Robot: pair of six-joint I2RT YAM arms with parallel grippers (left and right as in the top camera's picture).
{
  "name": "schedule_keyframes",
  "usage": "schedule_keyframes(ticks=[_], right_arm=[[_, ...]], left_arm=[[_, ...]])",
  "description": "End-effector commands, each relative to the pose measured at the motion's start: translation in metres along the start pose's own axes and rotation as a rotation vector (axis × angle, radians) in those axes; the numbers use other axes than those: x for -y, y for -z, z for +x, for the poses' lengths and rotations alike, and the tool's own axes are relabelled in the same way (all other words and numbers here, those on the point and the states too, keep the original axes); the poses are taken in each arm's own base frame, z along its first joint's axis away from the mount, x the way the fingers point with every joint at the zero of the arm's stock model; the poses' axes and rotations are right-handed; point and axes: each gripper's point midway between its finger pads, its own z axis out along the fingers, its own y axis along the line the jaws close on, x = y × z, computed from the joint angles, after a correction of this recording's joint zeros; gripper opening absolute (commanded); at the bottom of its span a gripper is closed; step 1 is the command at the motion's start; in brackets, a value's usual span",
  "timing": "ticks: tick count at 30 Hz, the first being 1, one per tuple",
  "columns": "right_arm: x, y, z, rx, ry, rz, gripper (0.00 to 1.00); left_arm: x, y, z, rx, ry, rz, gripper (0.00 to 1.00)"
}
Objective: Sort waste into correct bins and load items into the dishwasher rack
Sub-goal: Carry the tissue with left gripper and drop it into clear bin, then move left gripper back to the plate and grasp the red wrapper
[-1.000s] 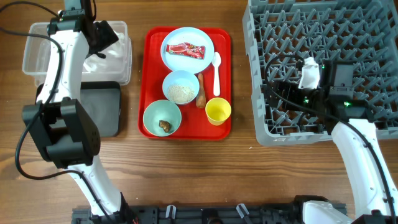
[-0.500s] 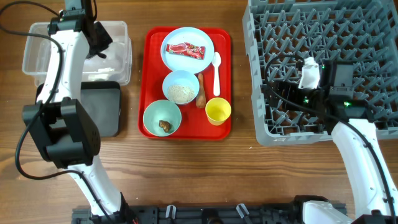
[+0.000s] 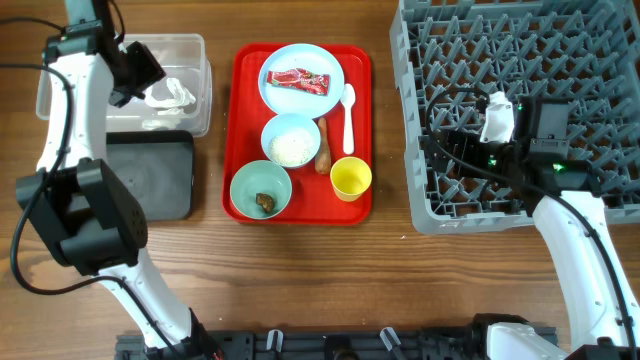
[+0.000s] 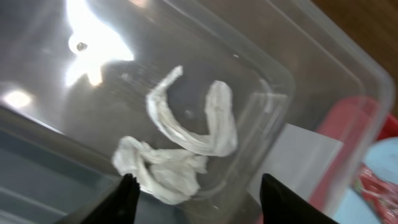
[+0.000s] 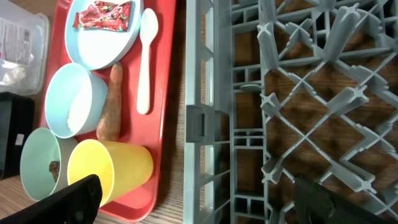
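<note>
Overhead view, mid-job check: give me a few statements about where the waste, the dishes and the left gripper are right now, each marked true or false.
1. The red-and-white wrapper lies on the pale-blue plate. True.
2. The yellow cup stands in the dishwasher rack. False: it stands on the red tray.
3. The clear tub holds crumpled white material. True.
4. The left gripper hangs over the black tub. False: it hangs over the clear tub, jaws apart and holding nothing.
5. The white spoon rests inside the rice bowl. False: it lies on the tray, outside that bowl and beside the plate.
</note>
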Motion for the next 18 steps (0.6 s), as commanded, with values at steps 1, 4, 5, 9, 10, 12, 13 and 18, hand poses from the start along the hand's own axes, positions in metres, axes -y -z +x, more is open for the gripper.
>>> schedule_keyframes(ticks=[1,4,5,9,10,12,13,18], right_arm=[[-0.006,0.002,-0.008,0.016,0.002,-0.025,1.0],[-0.006,0.002,-0.009,0.018,0.003,-0.025,1.0],[-0.006,0.002,-0.009,0.019,0.003,-0.025,1.0],[-0.006,0.002,-0.011,0.026,0.007,-0.027,1.0],[-0.006,0.002,-0.011,0.027,0.007,-0.027,1.0],[-0.006,0.002,-0.011,0.028,0.007,-0.027,1.0],[-0.006,0.002,-0.011,0.028,0.007,-0.027,1.0],[-0.006,0.002,-0.011,0.028,0.007,-0.027,1.0]], left_arm=[[0.031,0.01,0.004,-0.042,-0.052,0.208,0.7],[0.042,0.014,0.007,-0.036,-0.079,0.218,0.73],[0.047,0.015,0.009,-0.036,-0.088,0.222,0.74],[0.085,0.018,0.021,-0.02,-0.202,0.261,0.77],[0.096,0.017,0.026,-0.015,-0.25,0.267,0.79],[0.118,0.014,0.037,0.01,-0.367,0.237,0.82],[0.127,0.012,0.042,0.028,-0.416,0.21,0.84],[0.179,0.009,0.065,0.116,-0.65,0.159,0.94]])
